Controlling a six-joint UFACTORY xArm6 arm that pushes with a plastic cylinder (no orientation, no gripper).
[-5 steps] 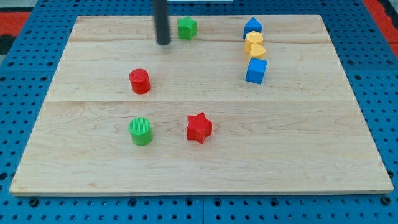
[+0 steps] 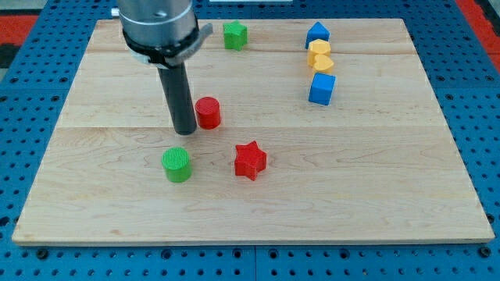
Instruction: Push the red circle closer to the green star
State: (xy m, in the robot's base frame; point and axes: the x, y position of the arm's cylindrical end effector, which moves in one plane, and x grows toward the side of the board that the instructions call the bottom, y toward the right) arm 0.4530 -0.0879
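Where the pale wooden desk [image 2: 391,195] lies on blue pegboard [image 2: 484,94], a green circle [image 2: 177,164] and red star [image 2: 250,159] sit nearest. Behind, my tip [image 2: 185,131] touches the red circle [image 2: 207,112] on its left; no end effector is fitted. Farther: blue cube [image 2: 321,88], yellow blocks [image 2: 319,56], another blue block [image 2: 317,33], green star [image 2: 234,34].

My tip [image 2: 185,131] down, rod upright.
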